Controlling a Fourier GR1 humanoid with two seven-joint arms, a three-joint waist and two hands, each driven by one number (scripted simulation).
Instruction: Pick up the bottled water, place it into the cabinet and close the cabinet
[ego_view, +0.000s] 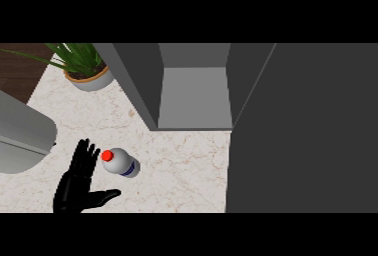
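The bottled water (120, 162) stood near the worktop's (177, 165) front edge, just beside the left hand (79, 187), whose fingers were straight and held nothing. The hand probably needed to wrap the bottle's body (below the red cap) before lifting towards the open cabinet (193, 95).

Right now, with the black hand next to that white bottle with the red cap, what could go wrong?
The left hand is open with straight fingers right beside the white bottle with the red cap, so a sideways brush might tip or roll it across the marble counter. The open grey cabinet has a wide dark door standing close by, which could crowd the path to the shelf.
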